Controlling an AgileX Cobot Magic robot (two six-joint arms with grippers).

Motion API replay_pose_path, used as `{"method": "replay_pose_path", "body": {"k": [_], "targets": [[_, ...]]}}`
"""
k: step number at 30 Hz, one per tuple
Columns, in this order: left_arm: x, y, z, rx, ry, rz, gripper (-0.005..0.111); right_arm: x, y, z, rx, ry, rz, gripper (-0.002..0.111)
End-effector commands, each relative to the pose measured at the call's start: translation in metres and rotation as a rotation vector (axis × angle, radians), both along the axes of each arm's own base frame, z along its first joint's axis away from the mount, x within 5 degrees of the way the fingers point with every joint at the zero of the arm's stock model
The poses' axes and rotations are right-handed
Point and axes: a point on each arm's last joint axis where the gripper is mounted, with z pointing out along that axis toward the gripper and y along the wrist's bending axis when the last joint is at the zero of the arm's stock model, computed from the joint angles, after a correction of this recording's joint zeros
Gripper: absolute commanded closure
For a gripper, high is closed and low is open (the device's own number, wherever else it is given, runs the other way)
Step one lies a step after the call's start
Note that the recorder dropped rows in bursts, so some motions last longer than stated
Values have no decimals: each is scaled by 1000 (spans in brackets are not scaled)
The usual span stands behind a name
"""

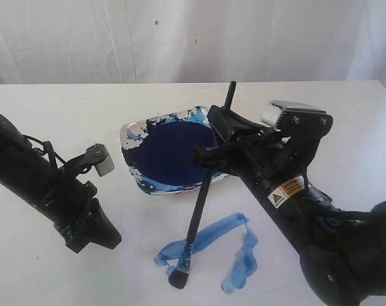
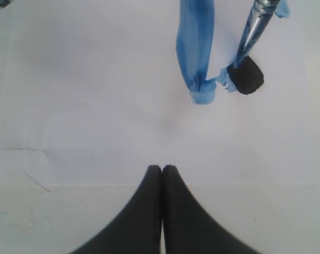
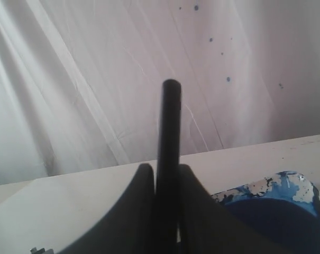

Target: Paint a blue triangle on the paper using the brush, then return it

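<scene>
Currently I see white table (image 1: 65, 108) open to its far edge, curtain (image 1: 84, 38) behind. My right gripper (image 3: 167, 169) clamps the brush (image 1: 198, 217); left gripper (image 2: 162, 169) fingers meet.

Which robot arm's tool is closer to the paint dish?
Right. The right tool is at the edge of the dish, gripping the brush. The left tool is off to one side, apart from it.

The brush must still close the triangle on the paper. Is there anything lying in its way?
Nothing visible does. The brush, shut in the right gripper, has its tip at one end of the blue triangle; the open side is bare paper. The left gripper hangs shut, to the side.
</scene>
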Motion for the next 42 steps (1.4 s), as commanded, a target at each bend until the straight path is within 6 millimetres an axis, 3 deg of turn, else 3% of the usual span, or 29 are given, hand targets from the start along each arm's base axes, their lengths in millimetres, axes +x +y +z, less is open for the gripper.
{"method": "replay_pose_path", "body": {"k": [1,9,23,42], "targets": [[-1,0,1,-13,9,-4,107,-12,-11,-9,-122,27,21,108],[-1,0,1,-14,9,0,107,-25,-28,0,-105,16,21,108],[-1,0,1,-17,9,3,107,-39,-52,-4,-139,33,-29,108],[-1,0,2,-23,11,10,107,-49,-64,14,-104,-41,-33,108]]}}
